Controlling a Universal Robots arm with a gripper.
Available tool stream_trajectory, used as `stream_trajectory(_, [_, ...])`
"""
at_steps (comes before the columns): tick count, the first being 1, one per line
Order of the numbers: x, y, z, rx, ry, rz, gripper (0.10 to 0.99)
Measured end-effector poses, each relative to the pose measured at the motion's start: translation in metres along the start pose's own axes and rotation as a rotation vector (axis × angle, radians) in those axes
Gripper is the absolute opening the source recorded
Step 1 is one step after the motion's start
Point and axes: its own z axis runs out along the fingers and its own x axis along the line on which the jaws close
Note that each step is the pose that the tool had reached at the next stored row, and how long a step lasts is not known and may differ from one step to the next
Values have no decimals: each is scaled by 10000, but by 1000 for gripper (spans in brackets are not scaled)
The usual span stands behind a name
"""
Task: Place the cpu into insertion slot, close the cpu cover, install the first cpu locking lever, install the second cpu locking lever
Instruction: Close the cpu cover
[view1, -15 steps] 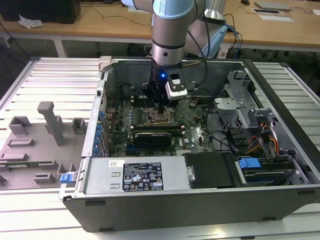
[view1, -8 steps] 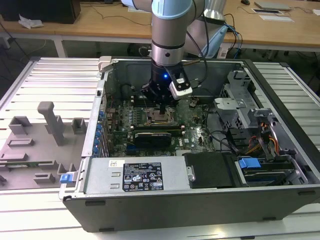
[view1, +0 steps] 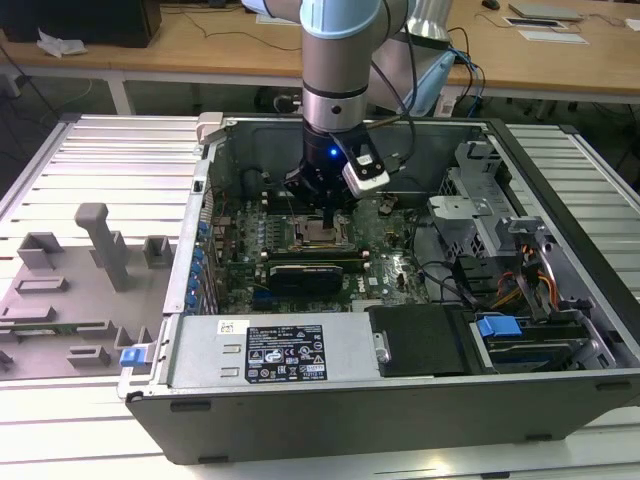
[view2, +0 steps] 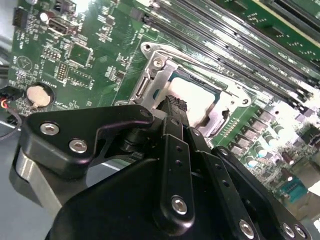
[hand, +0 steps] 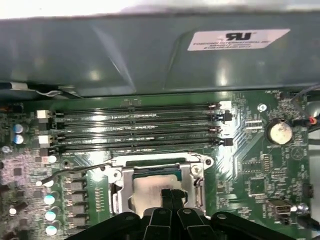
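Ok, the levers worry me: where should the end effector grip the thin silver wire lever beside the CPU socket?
Probably near the free bent end of the thin silver wire lever, away from its pivot at the metal-rimmed black socket, coming from above and pinching across the wire: it is a slim rod standing up from the green motherboard.

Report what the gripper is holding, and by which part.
Nothing is held: the gripper is shut, with its tips at the face of the cpu.
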Motion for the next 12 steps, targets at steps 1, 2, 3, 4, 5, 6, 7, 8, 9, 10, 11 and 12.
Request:
stream_trajectory(1, [0,0,1,-6,-15,-171,106])
stream_trajectory(2, [1,0,2,-10,-16,-277,106])
stream_trajectory(3, [3,-1,2,-15,-15,-393,106])
stream_trajectory(4, [4,-1,2,-22,-15,-522,106])
stream_trajectory(5, [5,-1,3,-29,-15,-661,106])
stream_trajectory(6, [6,-1,4,-37,-15,-800,106])
stream_trajectory(7, [6,-2,4,-44,-15,-933,106])
stream_trajectory(8, [8,-3,5,-51,-15,-1059,106])
stream_trajectory(9, [10,-5,5,-56,-14,-1170,106])
stream_trajectory(10, [14,-8,5,-60,-15,-1238,106])
stream_trajectory(11, [19,-12,6,-63,-14,-1302,106])
stream_trajectory(12, [30,-20,7,-67,-15,-1364,106])
